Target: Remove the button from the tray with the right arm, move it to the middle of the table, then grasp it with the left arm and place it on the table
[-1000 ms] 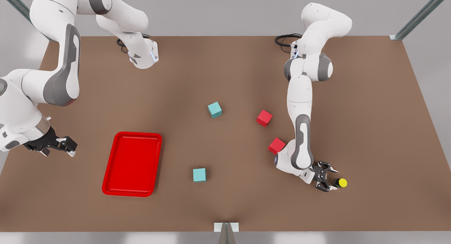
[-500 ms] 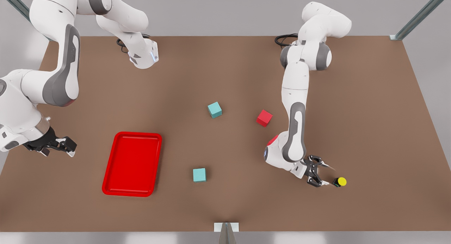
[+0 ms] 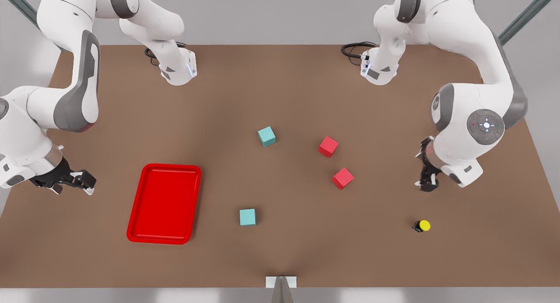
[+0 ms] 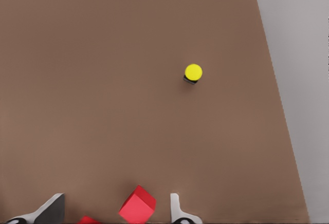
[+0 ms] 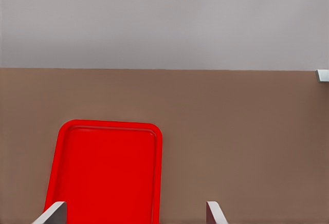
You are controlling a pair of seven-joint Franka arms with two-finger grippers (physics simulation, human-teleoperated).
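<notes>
While button [image 3: 421, 226] sits alone on worktop [image 3: 288, 97], well apart from red tray [image 3: 164, 204], left gripper [image 3: 427, 177] hangs nearby, jaws apart; right gripper [image 3: 70, 181] waits beside tray, jaws apart.

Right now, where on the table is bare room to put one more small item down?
A wide free patch lies between the button and the nearer teal cube. The far strip between both arm bases is bare too. It is crowded around the red cubes, the button and the left end effector.
</notes>
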